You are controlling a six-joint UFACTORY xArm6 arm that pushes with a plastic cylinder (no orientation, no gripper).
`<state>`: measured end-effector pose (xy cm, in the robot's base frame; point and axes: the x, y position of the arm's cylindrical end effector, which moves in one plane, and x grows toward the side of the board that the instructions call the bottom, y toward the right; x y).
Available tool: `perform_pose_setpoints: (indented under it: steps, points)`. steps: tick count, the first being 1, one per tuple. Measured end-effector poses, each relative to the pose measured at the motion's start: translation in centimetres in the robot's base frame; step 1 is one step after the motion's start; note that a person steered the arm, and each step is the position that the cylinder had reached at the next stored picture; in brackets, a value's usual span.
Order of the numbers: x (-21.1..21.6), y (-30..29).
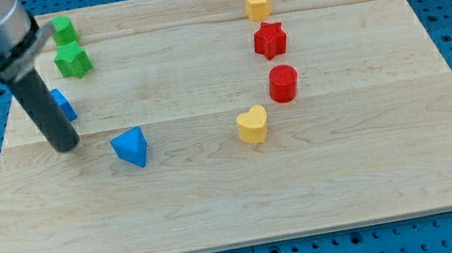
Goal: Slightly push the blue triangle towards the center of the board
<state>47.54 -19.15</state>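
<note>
The blue triangle [130, 147] lies on the wooden board [245, 187], left of the middle. My tip [68, 147] rests on the board to the triangle's left, a short gap away and not touching it. A second blue block [64, 105] sits just behind the rod, partly hidden by it, so its shape is unclear.
Two green blocks stand at the top left: a small one [63, 29] and a star [72, 60]. At the right of the middle are a yellow hexagon-like block [258, 2], a red star [269, 39], a red cylinder-like block [283, 83] and a yellow heart [252, 125].
</note>
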Motion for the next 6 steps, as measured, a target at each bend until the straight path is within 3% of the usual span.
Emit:
perform_pose_setpoints:
  steps: [1, 4, 5, 6]
  points:
    - [2.9, 0.4]
    - [1.5, 5.5]
    - [1.8, 4.3]
    - [0.2, -5.3]
